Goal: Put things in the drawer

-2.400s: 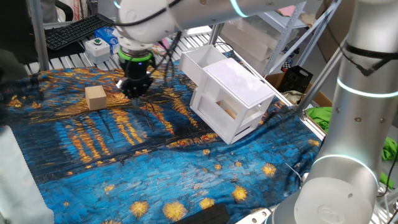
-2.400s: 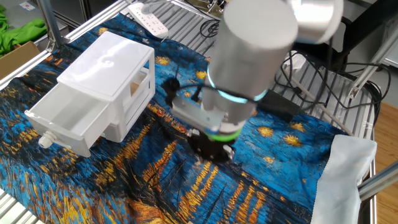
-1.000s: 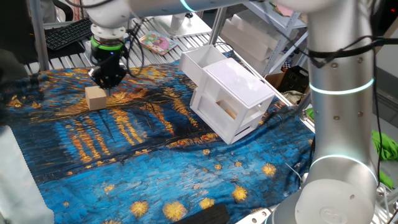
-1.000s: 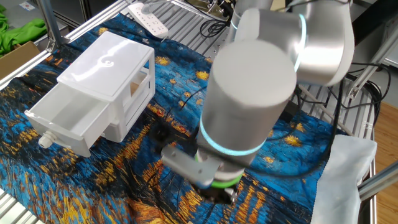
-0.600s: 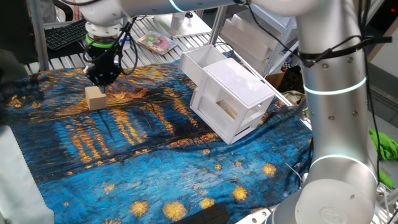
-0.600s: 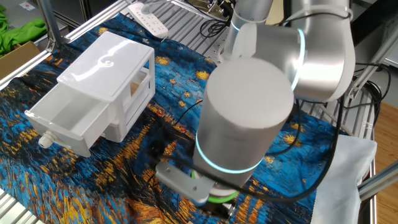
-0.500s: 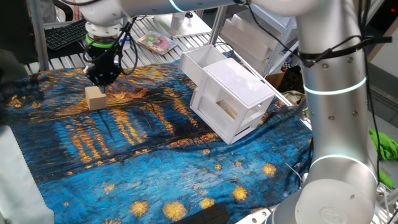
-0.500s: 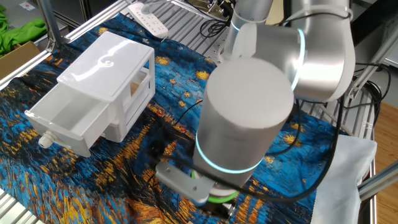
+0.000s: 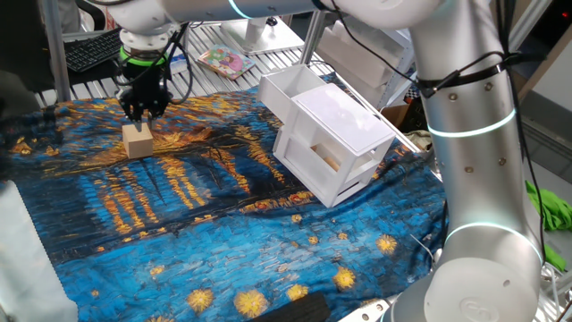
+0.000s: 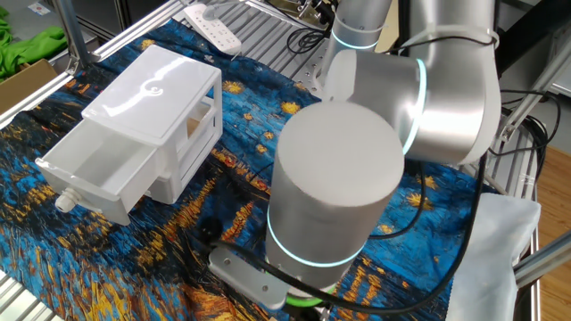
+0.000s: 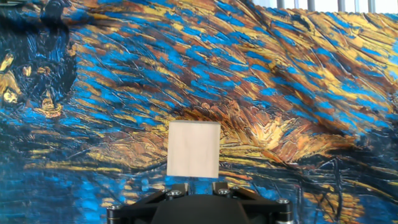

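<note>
Above the tan block (image 9: 137, 140), the end effector (image 9: 144, 112) hovers — grip unclear, holding nothing.

On the surface (image 9: 179, 233), the block (image 9: 137, 140) sits at ten o'clock, with the hand (image 9: 143, 109) directly above it. The cabinet (image 9: 344, 143) lies well apart at two o'clock, its upper drawer (image 9: 286, 94) pulled out toward twelve.

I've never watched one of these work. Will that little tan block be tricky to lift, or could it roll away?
Probably easy. The tan block is a flat-sided cube, so it should sit still rather than roll. It looks like plain wood or cardboard, likely light and stiff. Its matte faces should give the fingers decent grip, though the wrinkled painted cloth might let it tilt.
</note>
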